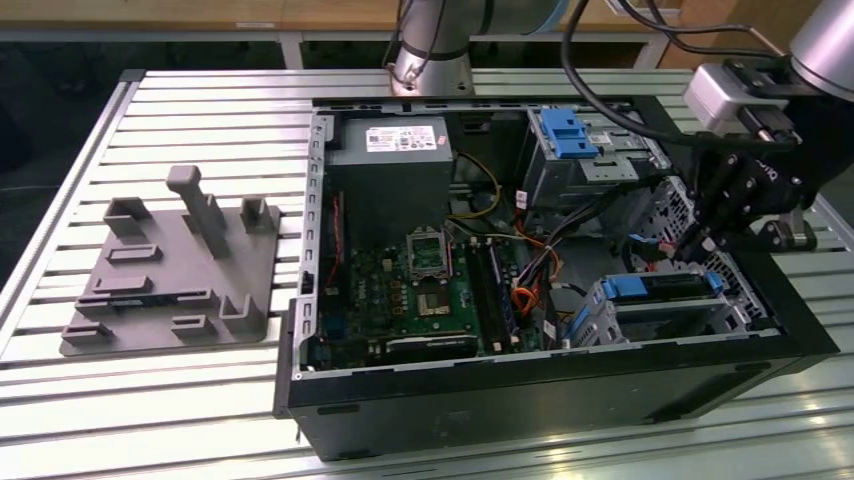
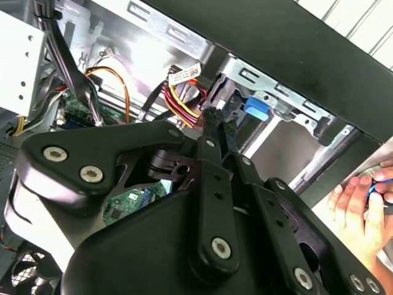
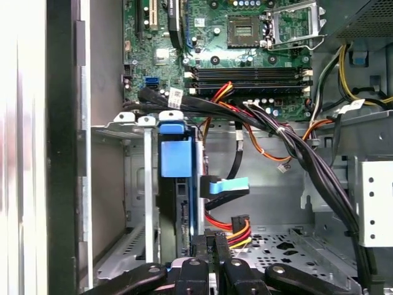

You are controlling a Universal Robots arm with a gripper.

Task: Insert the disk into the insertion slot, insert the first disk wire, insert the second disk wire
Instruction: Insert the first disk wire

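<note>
As 1 disk (image 1: 657, 287) sits slotted, gripper (image 1: 691, 252) prob. closed.

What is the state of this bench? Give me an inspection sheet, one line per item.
Surface: slatted metal table carrying an open computer case.
Job's things: disk sits in the insertion slot with its blue rail showing. The blue-plug wire lies beside the disk's end; whether it is plugged in cannot be told. The red-yellow wire ends close to the gripper.
Clutter: grey fixture on the table, at the exterior view's left of the case.
Grippers: gripper is down inside the case, just above the disk.
Cables: black cable bundle runs across the case near the slot.
Surroundings: a hand beyond the case wall; taller cage with a blue latch elsewhere in the case.
</note>
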